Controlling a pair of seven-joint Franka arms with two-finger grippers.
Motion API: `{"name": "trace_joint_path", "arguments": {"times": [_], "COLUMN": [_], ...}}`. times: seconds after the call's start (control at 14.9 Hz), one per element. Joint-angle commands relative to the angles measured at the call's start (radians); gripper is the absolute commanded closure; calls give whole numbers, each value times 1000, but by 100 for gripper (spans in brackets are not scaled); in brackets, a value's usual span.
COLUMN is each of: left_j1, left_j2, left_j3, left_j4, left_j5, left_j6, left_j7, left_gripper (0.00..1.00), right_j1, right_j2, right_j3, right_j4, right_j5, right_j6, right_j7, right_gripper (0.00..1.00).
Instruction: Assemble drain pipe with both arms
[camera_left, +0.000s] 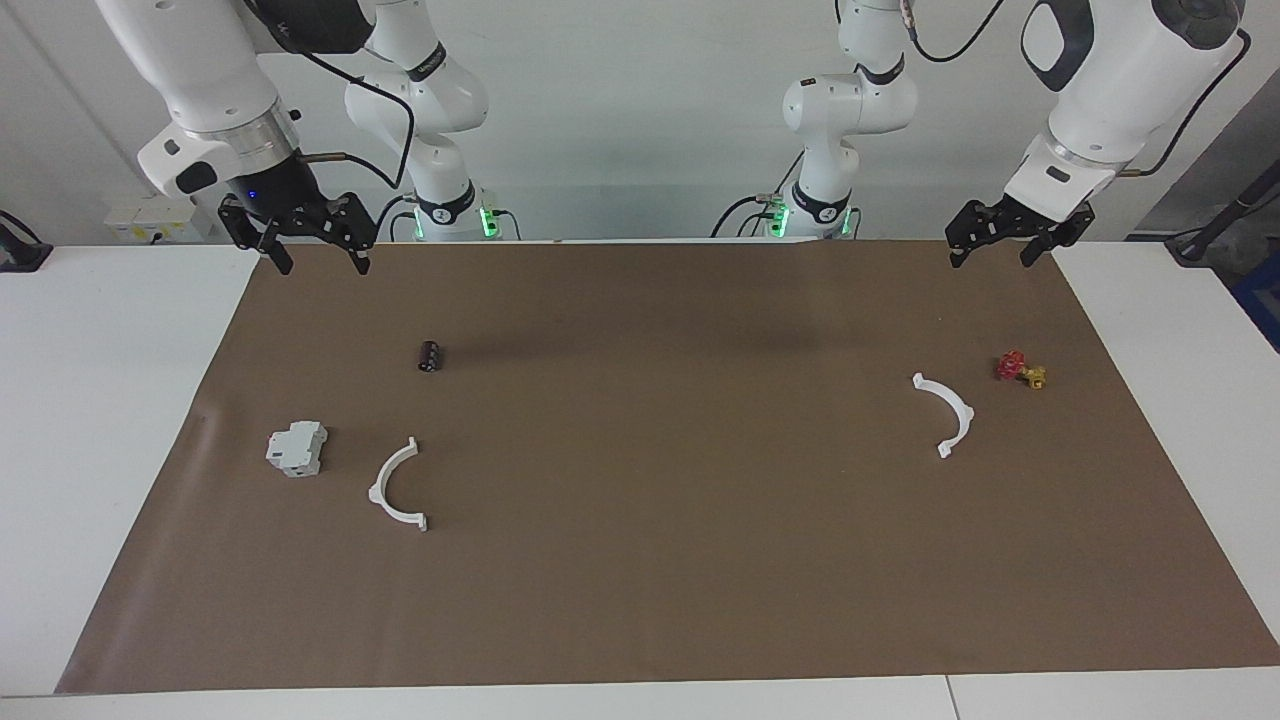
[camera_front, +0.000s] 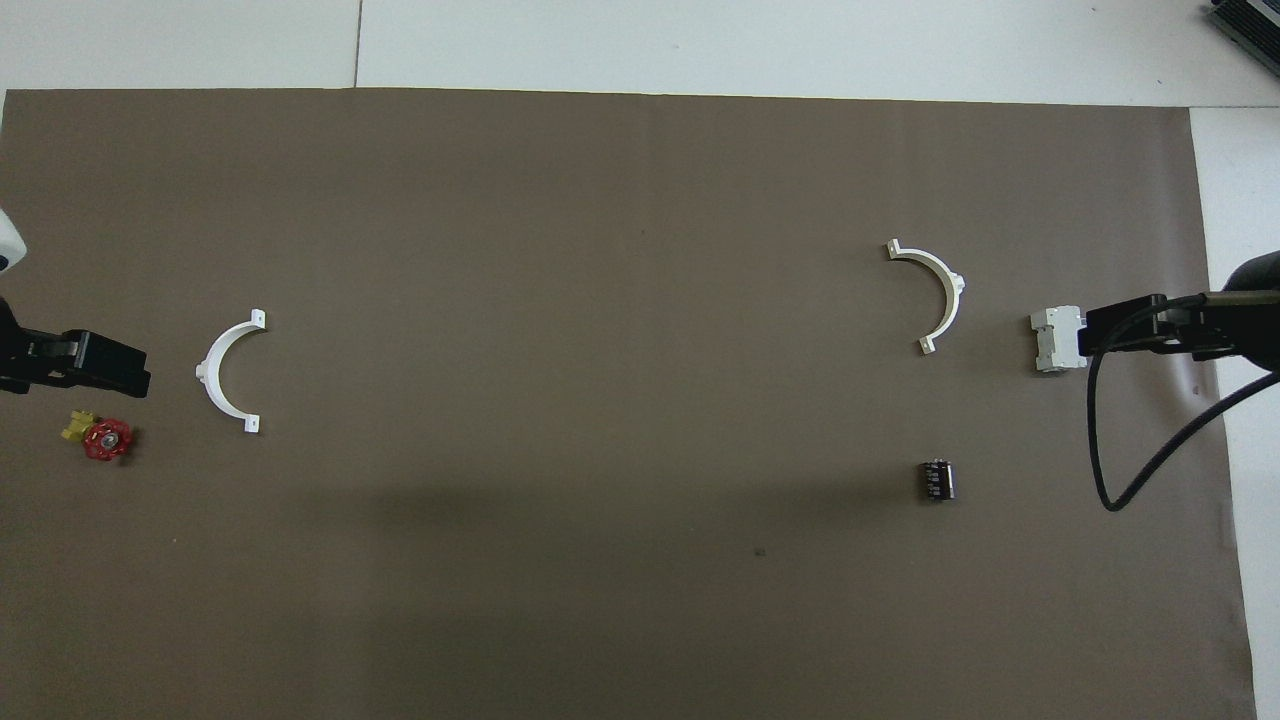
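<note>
Your left gripper (camera_left: 1003, 250) and right gripper (camera_left: 314, 258) hang open, empty, well apart from two half-rings (camera_left: 946, 413) (camera_left: 397, 487) lying flat on the mat (camera_left: 640, 560).

A robotics lab: two robot arms (camera_left: 200, 90) at a paper-covered table (camera_left: 640, 600).

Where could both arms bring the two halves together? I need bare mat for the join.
The widest bare patch is mid-mat, between the two white plastic half-rings. It is crowded at both ends: grey-white boxy block and small black cylinder at one, red-and-yellow valve piece at the other.
</note>
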Motion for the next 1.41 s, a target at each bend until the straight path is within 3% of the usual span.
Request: {"name": "trace_joint_path", "arguments": {"times": [0.0,0.13,0.33,0.87,1.34], "left_j1": [-1,-1,-3,-3,-1], "left_j2": [-8,-8,-8,-8,-9], "left_j3": [2,3,3,3,3], "left_j4": [3,3,3,3,3], "left_j5": [2,2,2,2,2], "left_j6": [1,1,1,3,3], "left_j7": [11,13,12,11,12], "left_gripper": [0,0,0,0,0], "right_j1": [-9,-7,-10,-47,-69], "right_j2": [-19,-19,19,382,547], "right_j3": [6,7,13,13,13], "right_j4": [-13,-30,-86,-76,-62], "right_j5": [-11,-8,1,44,116], "right_j6": [-11,19,182,537,716], "right_j7": [-22,-14,-39,-376,-643], "right_gripper": [0,0,0,0,0]}}
